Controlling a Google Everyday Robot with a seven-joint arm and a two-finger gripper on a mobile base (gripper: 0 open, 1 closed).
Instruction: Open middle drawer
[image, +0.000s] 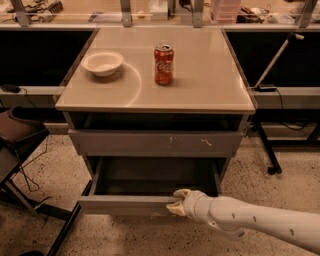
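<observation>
The middle drawer is a wide, shallow grey drawer with a plain front. It stands pulled out of the cabinet, and its grey box interior shows. My gripper comes in from the lower right on a white arm. It sits at the drawer's front rim, right of centre. One fingertip lies over the top edge of the front and the other lies below it, so it is shut on the front panel. The larger grey front with white scratch marks above it is closed.
On the cabinet top stand a white bowl and a red soda can. A dark chair and cables are at the left. A black stand leg is at the right. The floor is speckled.
</observation>
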